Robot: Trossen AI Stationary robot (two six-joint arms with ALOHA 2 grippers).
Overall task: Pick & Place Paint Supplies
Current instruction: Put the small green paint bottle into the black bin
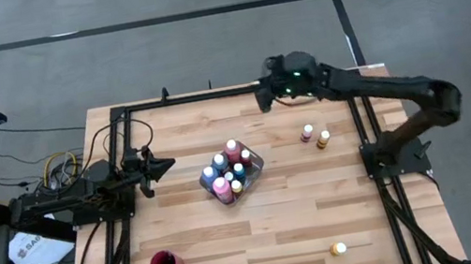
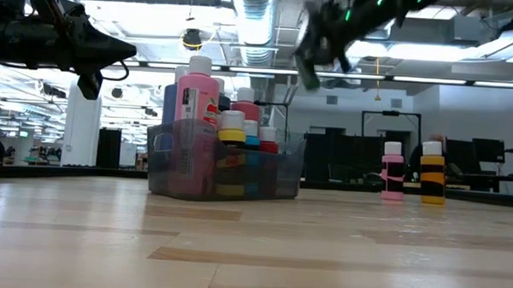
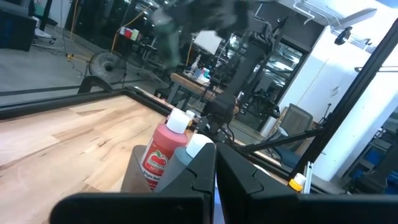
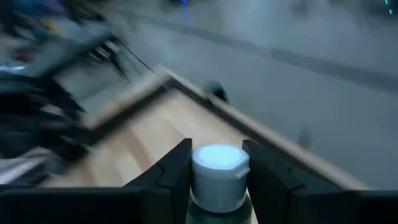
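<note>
- Right gripper: raised over the table's far edge, fingers clamped on a green bottle with a pale cap, held tilted.
- Left gripper: waiting left of the tray, fingers together, empty.
- Tray: mid-table, already packed with bottles; free room looks scarce.
- Loose bottles: pink bottle and yellow bottle right of the tray; another yellow one near the front edge.
- Handling advice: carry the green bottle level, keep it above the caps, lower it into a gap, release only once it stands.
</note>
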